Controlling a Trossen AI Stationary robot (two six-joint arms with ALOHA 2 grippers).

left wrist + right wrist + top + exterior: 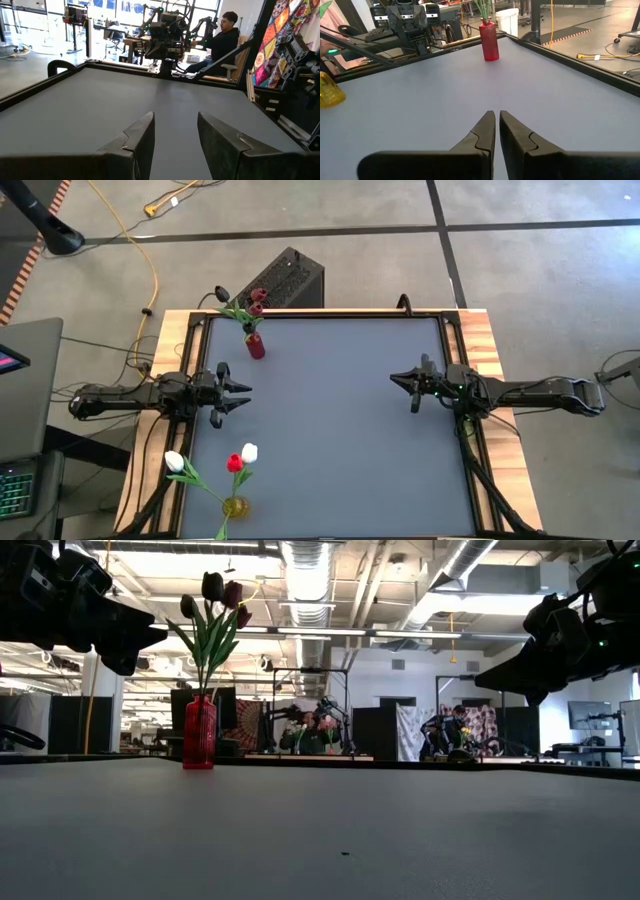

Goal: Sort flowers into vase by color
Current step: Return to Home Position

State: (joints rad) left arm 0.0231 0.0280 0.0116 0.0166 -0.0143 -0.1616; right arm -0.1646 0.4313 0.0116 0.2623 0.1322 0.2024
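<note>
Dark tulips, artificial ones with deep red and near-black heads on thin green stems, stand bunched in a slim red vase at the far left corner of the grey-topped table in the high view. Near the front left edge a small yellow vase holds the pale tulips, two white heads and one bright red head leaning apart. The left claw hangs over the table's left edge between the two vases, well apart from both, its fingers spread. The right claw hangs over the right side at about the same depth, pointing inward, fingers drawn together. Nothing is held by either.

From the low view the red vase stands upright on the table's far left, the dark heads fanned above green leaves. Both arms show as dark shapes high at the picture's two sides, clear of the table top.

The left wrist view shows that claw's two dark fingers with a wide gap between them and bare grey table beyond. The right arm faces it across the table, and a seated person in a dark top is in the room behind.

The right wrist view shows its own fingers all but touching, only a thin slit between them. Beyond stand the red vase near the table's rim and the yellow vase at the picture's edge, with the left arm between them farther back.
</note>
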